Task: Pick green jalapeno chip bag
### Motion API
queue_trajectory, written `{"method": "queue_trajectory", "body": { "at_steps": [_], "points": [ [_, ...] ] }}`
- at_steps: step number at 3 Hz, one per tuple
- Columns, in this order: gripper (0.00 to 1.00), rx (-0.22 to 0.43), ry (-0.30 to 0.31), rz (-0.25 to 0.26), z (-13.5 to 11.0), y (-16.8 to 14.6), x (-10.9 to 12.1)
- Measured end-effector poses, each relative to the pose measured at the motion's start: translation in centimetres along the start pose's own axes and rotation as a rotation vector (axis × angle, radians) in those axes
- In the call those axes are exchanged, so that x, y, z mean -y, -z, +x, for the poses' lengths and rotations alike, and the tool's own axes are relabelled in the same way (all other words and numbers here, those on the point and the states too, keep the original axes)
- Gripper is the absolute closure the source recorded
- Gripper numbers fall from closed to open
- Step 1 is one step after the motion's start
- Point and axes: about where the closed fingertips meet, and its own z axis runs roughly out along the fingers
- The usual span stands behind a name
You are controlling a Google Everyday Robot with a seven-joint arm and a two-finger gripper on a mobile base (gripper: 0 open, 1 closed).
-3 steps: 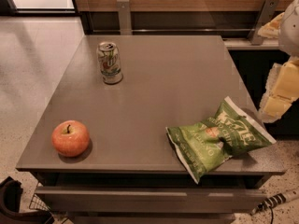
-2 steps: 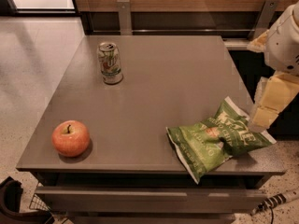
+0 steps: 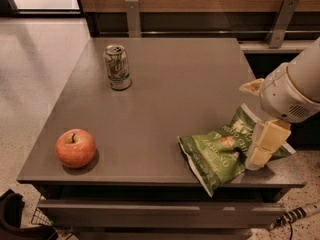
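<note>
Grey table (image 3: 175, 99), crinkled green bag (image 3: 212, 153) — gripper (image 3: 260, 154) above

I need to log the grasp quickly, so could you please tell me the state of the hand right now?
Hand: down at the right end of the green jalapeno chip bag; open, holding nothing.

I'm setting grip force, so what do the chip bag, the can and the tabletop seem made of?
Chip bag: thin glossy plastic film, judging by crinkles and sheen. Can: likely aluminium, printed white and green, shiny top rim. Table: smooth matte grey-brown top, perhaps laminate; unclear. The gripper sits at the bag's right end.
</note>
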Motion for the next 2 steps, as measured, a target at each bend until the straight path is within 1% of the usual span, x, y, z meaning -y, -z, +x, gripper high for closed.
{"method": "queue_trajectory", "body": {
  "at_steps": [1,2],
  "points": [
    [0.00,0.076,0.083,-0.073,-0.8,-2.7,-1.5],
    [0.26,0.112,0.197,-0.127,-1.5,-4.7,-3.5]
  ]
}}
